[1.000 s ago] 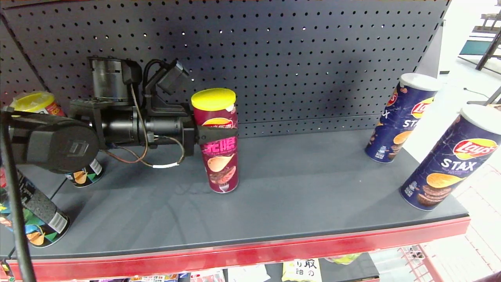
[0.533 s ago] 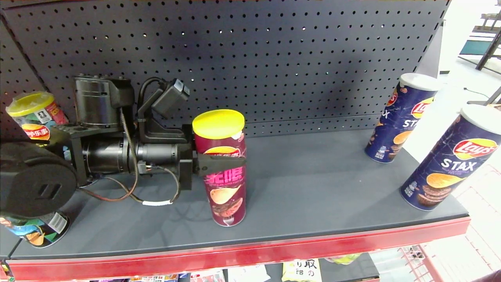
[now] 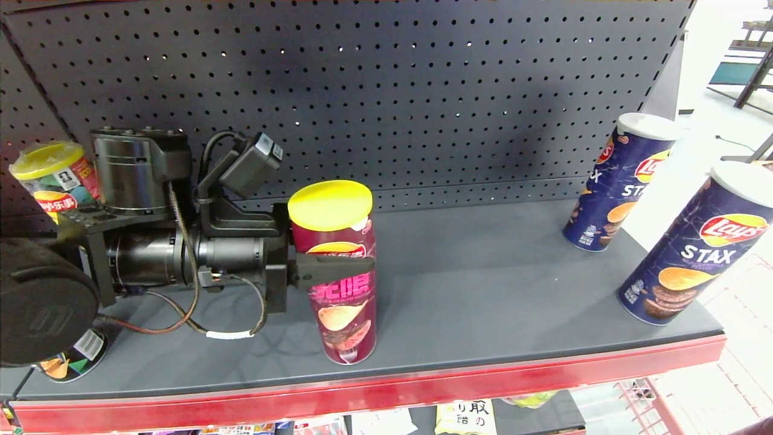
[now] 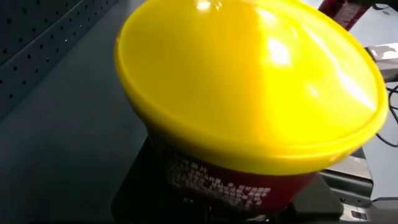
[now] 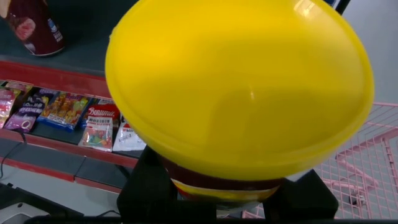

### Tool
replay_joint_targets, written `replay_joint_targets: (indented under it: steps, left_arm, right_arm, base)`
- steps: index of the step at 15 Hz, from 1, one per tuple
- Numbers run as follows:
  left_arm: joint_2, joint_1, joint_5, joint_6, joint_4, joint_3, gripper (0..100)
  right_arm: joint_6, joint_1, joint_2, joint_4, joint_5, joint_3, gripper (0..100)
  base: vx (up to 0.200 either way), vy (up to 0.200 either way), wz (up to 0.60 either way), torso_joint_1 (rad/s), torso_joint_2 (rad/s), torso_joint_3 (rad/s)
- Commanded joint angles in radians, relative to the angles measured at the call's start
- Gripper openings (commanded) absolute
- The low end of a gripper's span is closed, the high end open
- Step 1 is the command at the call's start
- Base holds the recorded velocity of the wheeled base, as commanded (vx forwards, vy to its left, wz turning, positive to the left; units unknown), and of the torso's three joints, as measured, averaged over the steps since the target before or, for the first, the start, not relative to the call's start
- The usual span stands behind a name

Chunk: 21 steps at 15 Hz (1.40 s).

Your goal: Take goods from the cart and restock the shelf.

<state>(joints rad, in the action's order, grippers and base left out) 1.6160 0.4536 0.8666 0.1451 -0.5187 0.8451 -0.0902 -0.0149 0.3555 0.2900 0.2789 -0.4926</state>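
Note:
A maroon chip can point(image 3: 341, 290) with a yellow lid point(image 4: 249, 81) stands upright near the front of the grey shelf point(image 3: 483, 302). My left gripper point(image 3: 338, 267) comes in from the left and is shut on its upper body; one finger point(image 3: 332, 269) crosses the label. I cannot tell if the base rests on the shelf. My right gripper point(image 5: 224, 199) is shut on a second yellow-lidded can point(image 5: 239, 87), held below and in front of the shelf. From there the maroon can point(image 5: 31, 25) shows far off.
Two blue chip cans point(image 3: 616, 181) point(image 3: 694, 241) stand at the shelf's right end. More cans point(image 3: 51, 175) point(image 3: 66, 359) sit at the left behind my arm. A pegboard wall point(image 3: 423, 90) backs the shelf; its red lip point(image 3: 374, 393) runs along the front. Snack packets point(image 5: 68, 112) and a pink cart point(image 5: 373, 168) lie below.
My left arm has drawn the maroon can from near the pegboard toward the shelf's front edge, lately also a little to the left. The blue cans have not moved.

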Motion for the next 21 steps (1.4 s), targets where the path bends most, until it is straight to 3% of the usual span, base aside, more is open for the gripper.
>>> replay_joint_targets:
  steps: [1, 7, 11, 17, 18, 21]
  left_arm:
    - [-0.010, 0.008, 0.000, 0.001, -0.003, -0.009, 0]
    - [-0.034, 0.007, -0.001, 0.001, -0.064, -0.109, 0]
    - [-0.056, 0.007, -0.003, -0.022, -0.067, -0.113, 0]
    - [-0.070, 0.007, -0.004, -0.021, -0.069, -0.135, 0]
    - [-0.070, 0.005, -0.004, -0.021, -0.070, -0.136, 100]
    - [-0.070, 0.005, -0.026, -0.022, -0.095, -0.152, 100]
  right_arm:
    - [0.000, 0.000, 0.002, 0.000, 0.000, -0.003, 0]
    - [0.000, 0.000, 0.002, 0.000, 0.000, -0.004, 0]
    - [0.000, 0.000, 0.000, 0.000, 0.000, -0.004, 0]
    - [-0.002, 0.000, 0.000, 0.000, 0.000, -0.006, 0]
    - [-0.002, 0.000, 0.000, 0.000, 0.000, -0.006, 0]
    - [-0.002, 0.000, -0.003, 0.000, 0.000, -0.006, 0]
  base:
    - [0.000, 0.000, 0.00, 0.000, 0.00, 0.000]
    - [0.000, 0.000, 0.00, 0.000, 0.00, 0.000]
    - [0.000, 0.000, 0.00, 0.000, 0.00, 0.000]
    - [0.000, 0.000, 0.00, 0.000, 0.00, 0.000]
    - [0.000, 0.000, 0.00, 0.000, 0.00, 0.000]
    - [0.000, 0.000, 0.00, 0.000, 0.00, 0.000]
